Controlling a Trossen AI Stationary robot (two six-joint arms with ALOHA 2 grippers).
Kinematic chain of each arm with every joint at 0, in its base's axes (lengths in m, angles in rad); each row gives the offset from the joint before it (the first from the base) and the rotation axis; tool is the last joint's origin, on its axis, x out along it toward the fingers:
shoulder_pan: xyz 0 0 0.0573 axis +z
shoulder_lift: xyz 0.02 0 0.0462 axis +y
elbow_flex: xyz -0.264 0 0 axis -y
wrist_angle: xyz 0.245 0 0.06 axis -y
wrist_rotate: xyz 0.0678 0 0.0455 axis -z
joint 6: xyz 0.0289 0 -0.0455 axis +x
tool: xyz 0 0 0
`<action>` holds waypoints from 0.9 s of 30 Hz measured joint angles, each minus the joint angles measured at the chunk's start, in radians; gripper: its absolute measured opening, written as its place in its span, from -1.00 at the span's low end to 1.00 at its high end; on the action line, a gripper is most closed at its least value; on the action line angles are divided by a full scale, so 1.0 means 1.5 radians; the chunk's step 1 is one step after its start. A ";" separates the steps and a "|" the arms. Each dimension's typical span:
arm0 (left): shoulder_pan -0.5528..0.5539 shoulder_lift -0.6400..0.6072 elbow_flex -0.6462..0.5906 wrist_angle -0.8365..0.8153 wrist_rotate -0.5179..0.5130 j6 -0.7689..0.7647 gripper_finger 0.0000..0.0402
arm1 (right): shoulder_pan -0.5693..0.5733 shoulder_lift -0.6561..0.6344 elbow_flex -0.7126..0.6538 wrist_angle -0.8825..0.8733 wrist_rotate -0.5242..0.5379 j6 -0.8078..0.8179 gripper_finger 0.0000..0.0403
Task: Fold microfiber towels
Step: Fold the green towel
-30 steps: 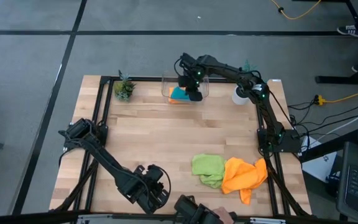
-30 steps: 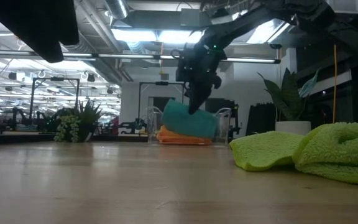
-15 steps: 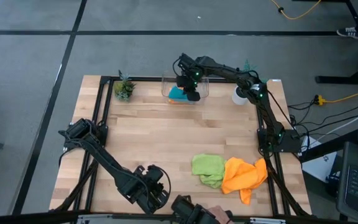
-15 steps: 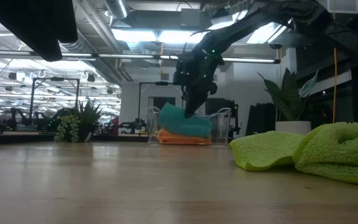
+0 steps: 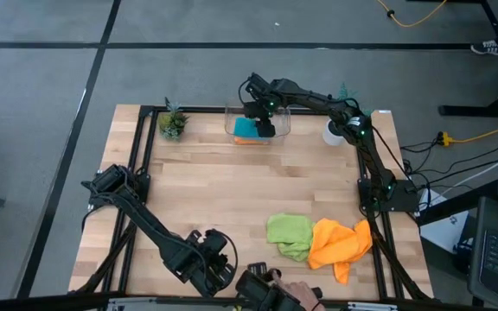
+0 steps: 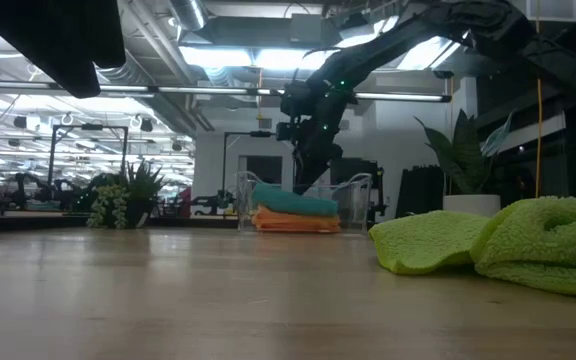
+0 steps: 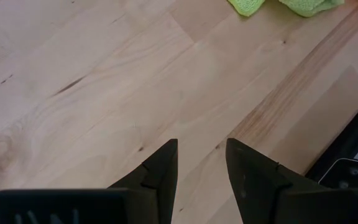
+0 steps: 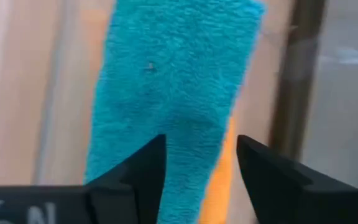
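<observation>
1. your right gripper (image 5: 265, 127) hangs over the clear plastic bin (image 5: 282, 123) at upper centre of the high view; its dark fingers (image 8: 143, 171) stand apart, gripping nothing, just above the cloth.
2. the teal-blue towel (image 8: 173, 99) lies folded flat in that bin, a plush, nubbly pile, resting on a folded orange towel (image 6: 290, 222) whose edge peeks out beneath it in the low view.
3. the bin is thin-walled, see-through and boxy, standing on the pale wood-plank tabletop (image 5: 214, 190) near its far edge.
4. the lime green towel (image 5: 289, 235) sits crumpled and unfolded at lower right of the high view, a soft, lumpy heap with thick terry loops plain in the low view.
5. touching its right side, a second orange towel (image 5: 340, 243) lies bunched and wrinkled, one corner trailing toward the bottom of the frame.
6. your left gripper (image 7: 201, 163) waits at bottom centre of the high view, over bare wood grain, its tapered fingers apart and empty.
7. a small spiky potted plant (image 5: 173, 122) stands at the tabletop's upper left, and a white pot (image 5: 334, 132) at upper right.
</observation>
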 joint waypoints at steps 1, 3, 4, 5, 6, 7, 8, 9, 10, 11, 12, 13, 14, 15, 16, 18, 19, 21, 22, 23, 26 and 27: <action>0.000 0.000 0.000 0.000 0.000 0.000 -0.36 | 0.000 0.000 0.000 0.010 0.009 0.012 0.01; 0.000 0.000 0.000 0.000 -0.006 0.000 -0.36 | 0.000 -0.001 0.008 0.027 0.018 0.033 0.06; 0.000 0.000 0.000 0.000 -0.007 0.000 -0.36 | 0.000 -0.001 0.019 0.023 0.018 0.044 0.08; 0.000 0.000 0.000 0.000 -0.007 0.000 -0.36 | 0.000 -0.002 0.029 0.022 0.017 0.056 0.10; 0.000 0.000 0.000 0.000 -0.007 0.000 -0.36 | 0.000 -0.003 0.039 0.021 0.014 0.070 0.11; 0.000 0.000 0.000 -0.001 -0.007 0.000 -0.36 | 0.000 -0.003 0.051 0.014 0.002 0.085 0.11; 0.000 0.000 0.000 -0.001 -0.007 0.000 -0.36 | 0.000 -0.003 0.062 0.006 -0.022 0.097 0.11; 0.000 0.000 0.000 -0.001 -0.007 0.000 -0.36 | -0.001 -0.003 0.069 0.004 -0.052 0.104 0.12; 0.000 0.000 0.000 -0.002 -0.007 0.000 -0.36 | -0.001 -0.004 0.070 0.013 -0.081 0.113 0.12; 0.000 0.000 0.000 -0.003 -0.008 0.000 -0.36 | -0.001 -0.004 0.068 0.026 -0.102 0.118 0.12; 0.000 0.000 0.000 -0.003 -0.008 0.000 -0.36 | 0.000 -0.005 0.063 0.039 -0.111 0.126 0.12; 0.000 0.000 0.000 -0.003 -0.010 0.000 -0.36 | 0.003 -0.005 0.056 0.044 -0.114 0.135 0.12; 0.000 0.000 0.000 -0.003 -0.011 -0.001 -0.36 | 0.007 -0.003 0.050 0.043 -0.114 0.138 0.12; 0.000 0.000 0.000 -0.003 -0.013 -0.001 -0.36 | 0.012 0.000 0.045 0.046 -0.114 0.140 0.12; 0.000 0.000 0.000 -0.003 -0.013 -0.001 -0.36 | 0.016 0.001 0.039 0.048 -0.115 0.140 0.12; 0.000 0.000 0.000 -0.004 -0.013 -0.001 -0.36 | 0.027 0.002 0.019 0.064 -0.115 0.130 0.12; 0.000 0.000 0.000 -0.005 -0.013 -0.001 -0.36 | 0.032 0.001 0.006 0.086 -0.114 0.126 0.12; 0.000 0.000 0.000 -0.006 -0.013 -0.001 -0.36 | 0.038 0.002 -0.019 0.111 -0.110 0.119 0.12; 0.000 0.000 0.000 -0.006 -0.013 -0.002 -0.36 | 0.040 0.002 -0.031 0.125 -0.109 0.119 0.12; 0.000 0.000 0.000 -0.006 -0.013 -0.002 -0.36 | 0.041 0.002 -0.044 0.145 -0.107 0.120 0.12; 0.000 0.000 0.000 -0.006 -0.014 -0.002 -0.36 | 0.040 0.002 -0.068 0.163 -0.099 0.121 0.12; 0.000 0.000 0.000 -0.006 -0.014 -0.002 -0.36 | 0.040 0.002 -0.075 0.168 -0.090 0.121 0.12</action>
